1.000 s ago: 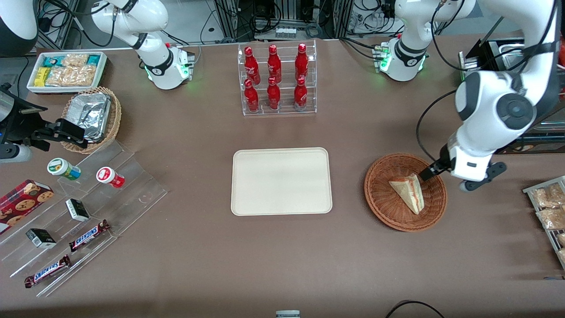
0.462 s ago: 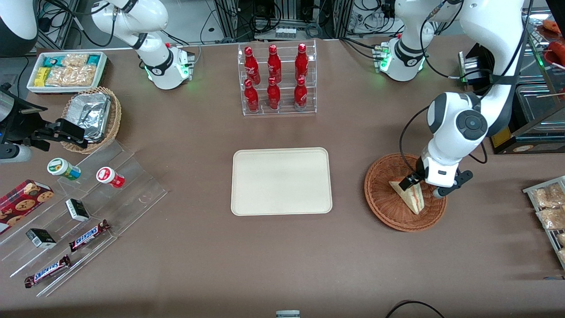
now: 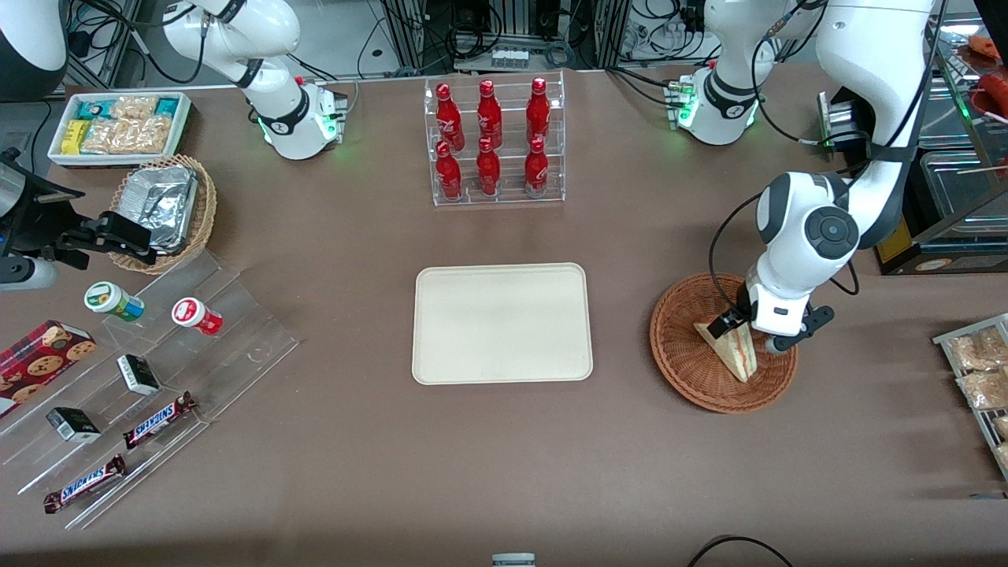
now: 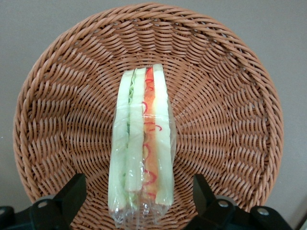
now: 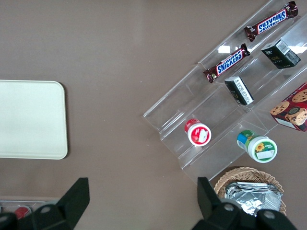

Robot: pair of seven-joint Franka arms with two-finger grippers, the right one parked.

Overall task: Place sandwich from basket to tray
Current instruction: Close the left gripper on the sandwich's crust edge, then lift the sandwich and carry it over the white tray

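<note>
The sandwich [image 3: 736,356], a wrapped wedge of pale bread with red and green filling, lies in the reddish-brown wicker basket [image 3: 676,370] toward the working arm's end of the table. My gripper [image 3: 743,324] hangs low over the sandwich's wide end. In the left wrist view the sandwich [image 4: 141,143] rests on edge in the basket [image 4: 230,110]. The gripper [image 4: 138,182] is open there, one black finger [image 4: 72,196] on each side of the wrapped end, with a gap to the wrap on both sides. The cream tray [image 3: 502,323] sits bare mid-table, beside the basket.
A clear rack of red bottles [image 3: 494,142] stands farther from the front camera than the tray. Acrylic steps with snacks [image 3: 142,378], a tan foil-packet basket [image 3: 165,211] and a white snack bin [image 3: 118,126] sit toward the parked arm's end. A wire rack of packets [image 3: 976,378] lies beside the basket.
The gripper has come down toward the sandwich's wide end. It has barely shifted in the last half second. The sandwich has not moved.
</note>
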